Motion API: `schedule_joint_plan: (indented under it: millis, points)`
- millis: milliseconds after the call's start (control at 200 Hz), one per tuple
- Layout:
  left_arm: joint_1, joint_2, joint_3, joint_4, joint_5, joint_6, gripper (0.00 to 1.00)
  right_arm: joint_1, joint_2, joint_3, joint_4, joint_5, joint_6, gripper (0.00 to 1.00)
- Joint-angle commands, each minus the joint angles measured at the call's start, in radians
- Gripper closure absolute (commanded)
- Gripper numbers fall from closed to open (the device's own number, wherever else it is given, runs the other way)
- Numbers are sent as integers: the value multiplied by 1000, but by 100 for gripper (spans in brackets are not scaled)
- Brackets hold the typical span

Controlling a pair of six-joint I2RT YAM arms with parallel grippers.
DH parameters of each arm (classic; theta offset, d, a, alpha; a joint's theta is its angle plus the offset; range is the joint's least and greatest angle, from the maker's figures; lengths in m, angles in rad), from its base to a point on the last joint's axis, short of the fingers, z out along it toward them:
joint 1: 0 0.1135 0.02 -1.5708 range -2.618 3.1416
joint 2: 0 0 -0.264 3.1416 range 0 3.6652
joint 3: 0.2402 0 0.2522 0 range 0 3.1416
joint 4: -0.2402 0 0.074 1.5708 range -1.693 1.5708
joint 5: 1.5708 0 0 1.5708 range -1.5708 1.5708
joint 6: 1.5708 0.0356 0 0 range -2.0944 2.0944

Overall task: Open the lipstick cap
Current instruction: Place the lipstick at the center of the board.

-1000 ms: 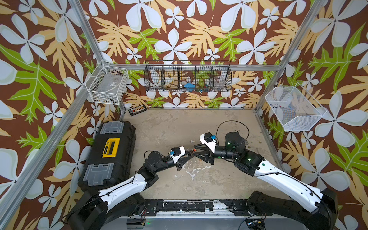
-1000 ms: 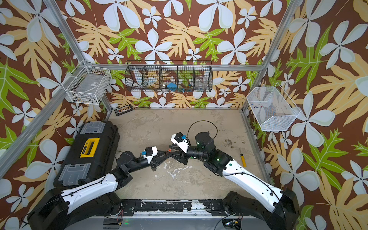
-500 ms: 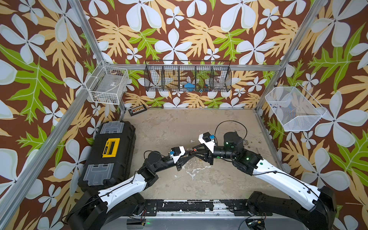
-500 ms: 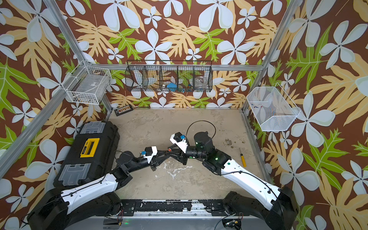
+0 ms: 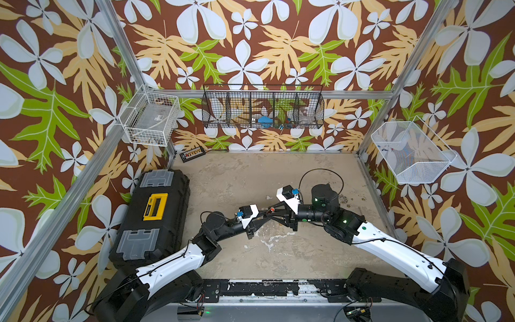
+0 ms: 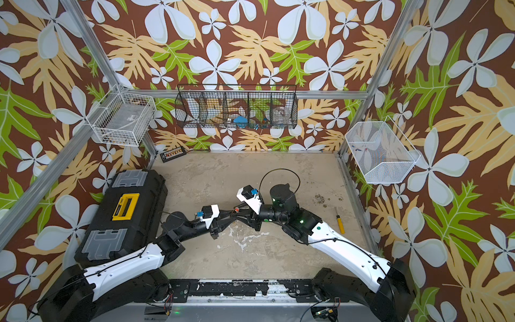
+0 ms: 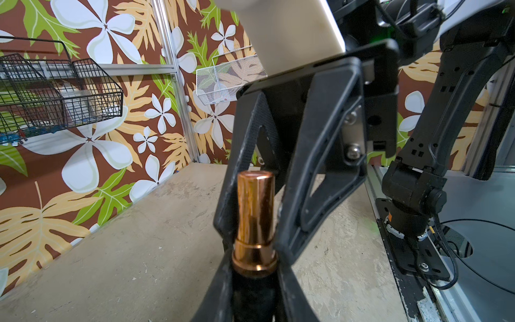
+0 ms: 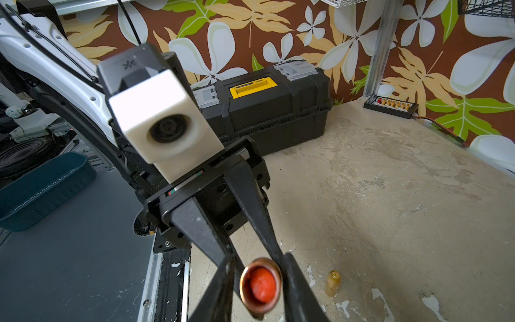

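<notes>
Two claws meet on one lipstick above the middle of the mottled beige bench [image 5: 250, 178].
The left claw [image 7: 253, 271], reaching in from 8 o'clock, is clamped tight on the black base of the black-and-copper lipstick tube [image 7: 252, 292]. The right claw [image 8: 259, 262], from 3 o'clock, is closed narrowly on the shiny copper inner tube, with the cap already off. A black-and-yellow plastic toolbox [image 5: 156, 217] lies at 9 o'clock.

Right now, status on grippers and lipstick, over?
Left gripper shut on lipstick base. Right gripper shut on copper end. Held above table; toolbox well aside.
</notes>
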Motion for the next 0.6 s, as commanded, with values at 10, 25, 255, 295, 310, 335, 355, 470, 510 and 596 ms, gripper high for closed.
schedule_joint_plan:
  millis: [10, 25, 255, 295, 310, 335, 355, 470, 510, 596]
  points:
    - [0, -2, 6, 19, 5, 2, 89, 3, -1, 6, 7, -6, 14, 69]
    - [0, -3, 7, 19, 5, 2, 89, 4, -1, 6, 4, -6, 14, 69]
    - [0, 2, 10, 20, 7, 0, 89, 3, -5, 3, 2, 6, 6, 70]
    - [0, 4, 11, 19, 6, 0, 89, 3, -5, 3, 2, 4, 8, 70]
    - [0, 4, 12, 20, 7, 0, 89, 3, -5, 4, 1, 4, 8, 70]
    - [0, 4, 12, 20, 8, 0, 89, 4, -4, 4, 0, 4, 8, 70]
    - [0, 3, 12, 20, 8, 0, 89, 4, -4, 4, 0, 4, 8, 70]
    - [0, 3, 12, 20, 9, 0, 89, 3, -5, 3, 4, 7, 6, 70]
    - [0, 1, 12, 21, 9, 0, 89, 4, -4, 3, 4, 6, 6, 70]
    - [0, -1, 12, 18, 9, 2, 89, 5, -2, 10, 4, 6, 6, 71]
